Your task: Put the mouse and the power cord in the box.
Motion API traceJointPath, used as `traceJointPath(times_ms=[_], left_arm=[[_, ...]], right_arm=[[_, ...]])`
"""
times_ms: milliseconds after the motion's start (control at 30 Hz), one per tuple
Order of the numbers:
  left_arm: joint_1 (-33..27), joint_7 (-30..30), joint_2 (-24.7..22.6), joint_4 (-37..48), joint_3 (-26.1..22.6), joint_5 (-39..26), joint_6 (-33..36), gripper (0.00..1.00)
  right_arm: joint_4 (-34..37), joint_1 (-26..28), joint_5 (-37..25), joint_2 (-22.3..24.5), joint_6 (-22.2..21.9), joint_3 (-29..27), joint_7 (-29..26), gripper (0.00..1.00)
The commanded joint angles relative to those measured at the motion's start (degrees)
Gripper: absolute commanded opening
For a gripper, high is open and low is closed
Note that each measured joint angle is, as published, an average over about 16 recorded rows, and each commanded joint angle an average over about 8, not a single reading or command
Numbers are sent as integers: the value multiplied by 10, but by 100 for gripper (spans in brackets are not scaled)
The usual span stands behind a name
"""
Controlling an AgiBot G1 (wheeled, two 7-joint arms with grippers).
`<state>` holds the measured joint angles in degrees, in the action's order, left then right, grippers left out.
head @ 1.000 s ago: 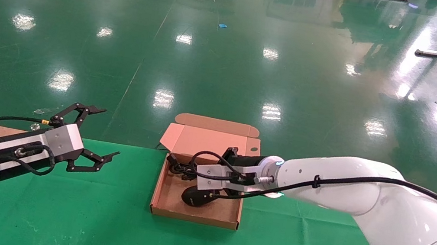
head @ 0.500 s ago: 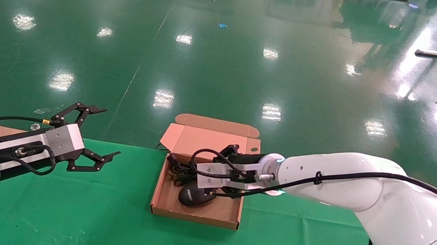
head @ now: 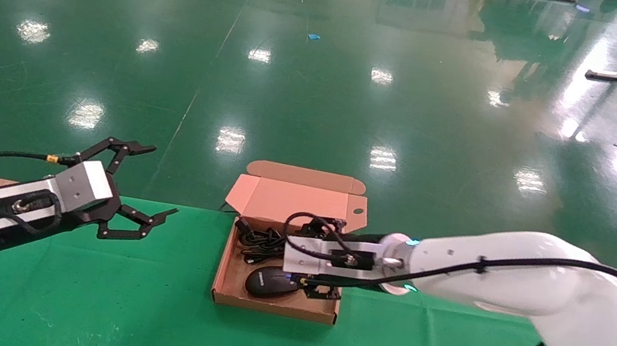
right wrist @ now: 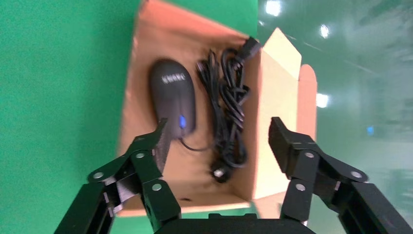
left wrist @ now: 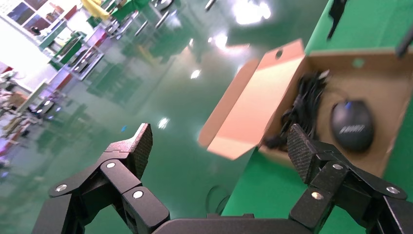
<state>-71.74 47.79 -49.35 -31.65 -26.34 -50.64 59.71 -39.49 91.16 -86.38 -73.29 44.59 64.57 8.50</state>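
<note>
Right gripper is hovering spread and empty just above the box, with nothing between its fingers. Directly beneath it, the mouse is lying on the box floor, its long axis running side to side across the box, parallel to the lid hinge, with the lit wheel end nearest the gripper. Just beside the mouse, on the lid side, the power cord is resting bundled inside the box. Both items are sitting in the box, so the remaining move is judged to be a straight withdrawal; the raised hinged lid is standing behind the arm. Left gripper is waiting spread and empty, well apart over the green cloth.
</note>
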Motion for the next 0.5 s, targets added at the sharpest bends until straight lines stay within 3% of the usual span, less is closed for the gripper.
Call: traceJointPath(times_ms=[33, 500], left_arm=[[4, -22, 5, -16, 4, 3, 10, 100], [31, -180, 44, -129, 32, 27, 80, 100]], right_arm=[[-12, -11, 16, 14, 15, -18, -7, 100], [-103, -89, 135, 115, 124, -147, -58, 100]])
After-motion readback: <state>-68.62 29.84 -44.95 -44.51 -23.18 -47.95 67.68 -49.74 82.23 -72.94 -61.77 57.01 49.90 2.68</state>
